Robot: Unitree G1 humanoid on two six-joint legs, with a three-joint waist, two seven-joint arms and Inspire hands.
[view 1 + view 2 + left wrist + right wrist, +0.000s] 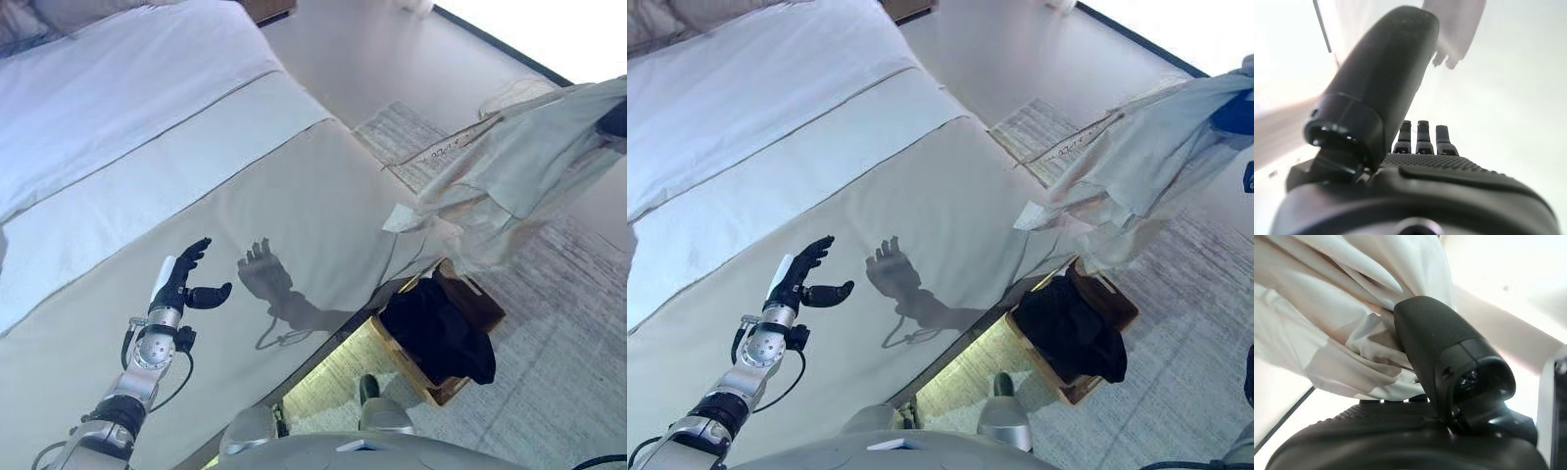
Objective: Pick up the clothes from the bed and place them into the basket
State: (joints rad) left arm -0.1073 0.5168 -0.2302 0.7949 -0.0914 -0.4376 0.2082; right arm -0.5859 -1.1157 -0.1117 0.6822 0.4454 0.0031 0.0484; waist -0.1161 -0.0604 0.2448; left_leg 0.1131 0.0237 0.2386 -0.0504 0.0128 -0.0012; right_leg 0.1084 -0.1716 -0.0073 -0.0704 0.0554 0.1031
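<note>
A: Where is the clothing at this moment?

B: A pale shirt (pixel 509 166) hangs in the air at about two o'clock in the head views, well off the bed (pixel 147 147). The right hand (pixel 1435 347) grasps it: in the right wrist view the thumb presses into bunched cloth. The fingers themselves are buried in the folds.

A: Why is it held so high?

B: Probably so the trailing hem clears the bed's edge and can drop into the wooden basket (pixel 487 308), which sits on the floor at about four o'clock, just below the shirt's lowest corner.

A: Is the basket empty?

B: No, a dark garment (pixel 441 328) already fills most of it.

A: And the other arm?

B: The left hand (pixel 186 279) hovers over the beige bedspread at about eight o'clock, fingers relaxed and holding nothing, likely kept out of the way.

A: Anything unclear?

B: In the head views the right hand is mostly cut off at the frame's edge, and whether more clothes lie on the bed beyond the frame cannot be told.
</note>
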